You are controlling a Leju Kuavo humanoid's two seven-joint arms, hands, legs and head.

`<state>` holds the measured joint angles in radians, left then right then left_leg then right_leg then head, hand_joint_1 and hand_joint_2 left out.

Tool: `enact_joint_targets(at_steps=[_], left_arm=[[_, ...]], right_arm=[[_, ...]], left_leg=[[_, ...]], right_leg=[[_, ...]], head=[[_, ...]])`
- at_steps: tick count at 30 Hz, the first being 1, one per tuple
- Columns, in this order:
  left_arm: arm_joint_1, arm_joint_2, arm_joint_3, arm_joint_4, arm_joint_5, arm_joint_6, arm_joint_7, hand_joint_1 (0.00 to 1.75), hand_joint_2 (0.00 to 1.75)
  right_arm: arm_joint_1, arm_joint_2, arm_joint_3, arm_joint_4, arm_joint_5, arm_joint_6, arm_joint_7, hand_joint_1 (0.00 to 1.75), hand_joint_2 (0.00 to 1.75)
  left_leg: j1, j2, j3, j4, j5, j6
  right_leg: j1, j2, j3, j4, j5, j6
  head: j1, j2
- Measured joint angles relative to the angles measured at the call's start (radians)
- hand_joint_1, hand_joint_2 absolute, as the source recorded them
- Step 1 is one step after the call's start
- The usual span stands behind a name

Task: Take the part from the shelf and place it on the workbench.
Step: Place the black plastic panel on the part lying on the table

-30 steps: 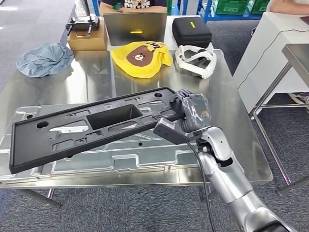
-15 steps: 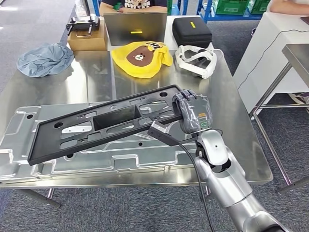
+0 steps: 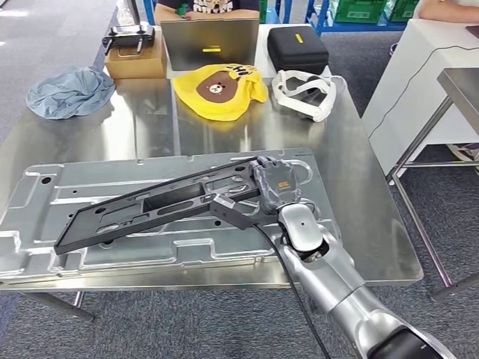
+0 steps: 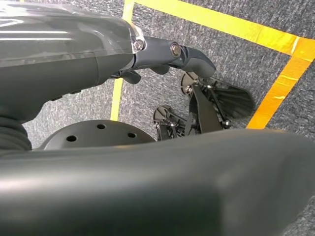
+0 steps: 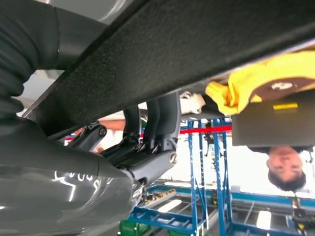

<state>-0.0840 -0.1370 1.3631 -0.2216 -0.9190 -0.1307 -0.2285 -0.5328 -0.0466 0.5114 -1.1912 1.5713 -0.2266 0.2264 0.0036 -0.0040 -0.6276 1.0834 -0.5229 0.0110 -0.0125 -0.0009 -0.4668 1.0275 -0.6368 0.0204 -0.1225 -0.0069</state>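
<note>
A long black plastic part (image 3: 153, 207) with several cut-outs hangs low and nearly flat over the stamped metal panel (image 3: 169, 250) on the steel workbench (image 3: 361, 194). My right hand (image 3: 274, 183) grips the part's right end, with the arm coming in from the lower right. In the right wrist view the part (image 5: 185, 49) crosses the picture and dark fingers (image 5: 156, 123) wrap around its edge. Whether the part touches the panel I cannot tell. My left hand (image 4: 197, 93) hangs over grey floor, fingers apart, holding nothing.
At the back of the bench lie a yellow bear cloth (image 3: 220, 90), a white headset (image 3: 302, 93), a black case (image 3: 296, 48), a laptop (image 3: 209, 43), a cardboard box (image 3: 135, 61) and a blue cloth (image 3: 70, 91). A person (image 3: 206, 9) sits behind it. A white table (image 3: 418, 75) stands on the right.
My right hand has come down and drawn in to the left with the part. The part's left end has swung right and dropped, so it lies flatter over the panel.
</note>
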Motion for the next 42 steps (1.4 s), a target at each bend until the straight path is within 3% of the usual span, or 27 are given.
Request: enact_joint_targets(at_steps=[9,18,34,38,40,42], left_arm=[[-0.001,0.002,-0.020,0.000,-0.026,-0.006,0.003,0.00,1.75],[-0.001,0.007,-0.030,0.000,-0.036,-0.013,0.005,0.00,1.75],[0.006,0.010,-0.042,0.000,-0.045,-0.015,-0.049,0.00,1.75],[0.007,0.010,-0.042,0.000,-0.044,-0.015,-0.055,0.00,1.75],[0.009,0.010,-0.042,0.000,-0.043,-0.014,-0.057,0.00,1.75],[0.010,0.010,-0.042,0.000,-0.043,-0.013,-0.063,0.00,0.87]], right_arm=[[-0.076,0.054,0.006,0.177,-0.001,-0.008,0.057,1.75,1.75],[-0.128,0.077,-0.078,0.304,-0.006,-0.024,0.049,1.75,1.75],[-0.105,0.072,-0.132,0.322,-0.009,-0.007,0.010,1.75,1.75],[-0.086,0.069,-0.131,0.300,-0.018,-0.007,0.003,0.00,0.00],[-0.071,0.067,-0.131,0.289,-0.025,-0.006,-0.001,0.00,0.00],[-0.055,0.065,-0.129,0.276,-0.032,-0.006,-0.009,0.00,0.00]], left_leg=[[0.000,0.000,0.000,0.000,0.000,0.000],[0.000,0.000,0.000,0.000,0.000,0.000],[0.001,0.000,0.002,0.000,0.000,0.000],[0.001,0.000,0.003,0.000,0.000,0.000],[0.001,0.000,0.003,0.000,0.000,0.000],[0.001,0.000,0.003,0.000,0.000,0.000]], right_leg=[[0.000,0.000,0.000,0.000,0.000,0.000],[0.000,0.000,0.000,0.000,0.000,0.000],[0.000,0.000,0.001,0.000,0.000,0.000],[0.000,0.000,0.002,0.000,0.000,0.000],[0.000,0.000,0.001,0.000,0.000,0.000],[0.000,0.000,0.001,0.000,0.000,0.000]], head=[[0.000,0.000],[0.000,0.000],[0.000,0.000],[0.000,0.000],[0.000,0.000],[0.000,0.000]])
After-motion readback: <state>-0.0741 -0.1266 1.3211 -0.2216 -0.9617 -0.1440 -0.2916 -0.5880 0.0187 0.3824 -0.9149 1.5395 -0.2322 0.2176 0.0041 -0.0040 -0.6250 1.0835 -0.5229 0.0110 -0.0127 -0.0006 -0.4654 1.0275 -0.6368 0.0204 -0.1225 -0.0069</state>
